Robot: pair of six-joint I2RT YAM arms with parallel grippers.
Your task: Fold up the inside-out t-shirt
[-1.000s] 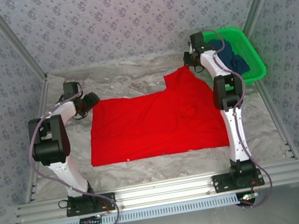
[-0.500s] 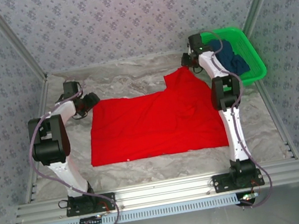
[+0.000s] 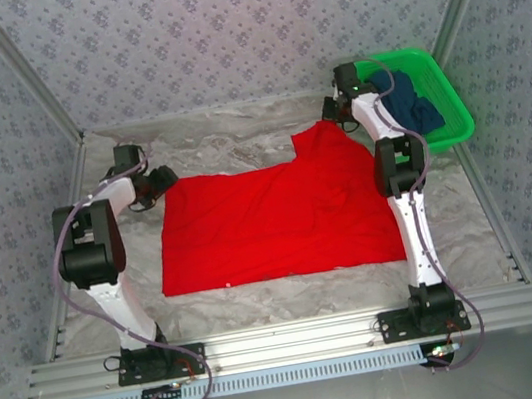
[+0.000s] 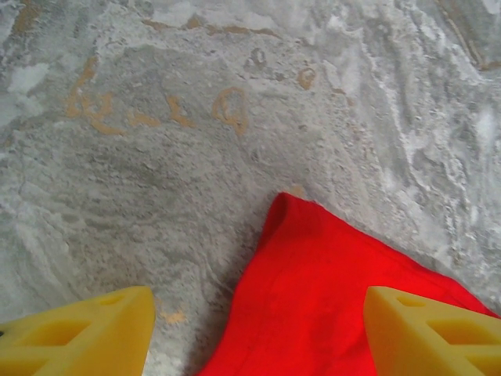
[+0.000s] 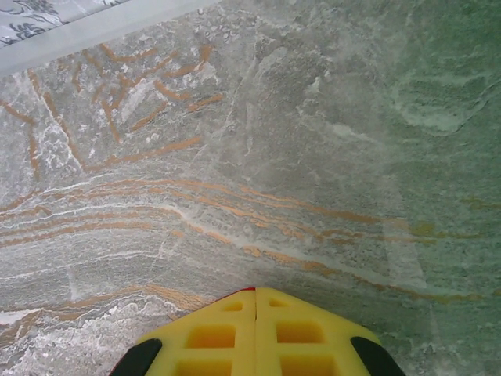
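T-shirt (image 3: 270, 224) lies spread flat mid-table (image 3: 235, 133); right gripper (image 5: 255, 293) is clenched on a bare sliver of its far right corner and left gripper (image 4: 258, 313) gapes astride the far left corner, ungripped, so the thin pinch may slip on lifting, or a one-sided pull may skew the fold.

T-shirt (image 4: 329, 298) partly hidden by right arm; navy garment (image 3: 422, 112) partly behind right arm (image 3: 409, 207).

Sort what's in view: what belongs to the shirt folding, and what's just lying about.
For the job: red t-shirt; left gripper, open at its corner; right gripper, shut on its far corner.
Lying about: green basket; dark blue garment in it.
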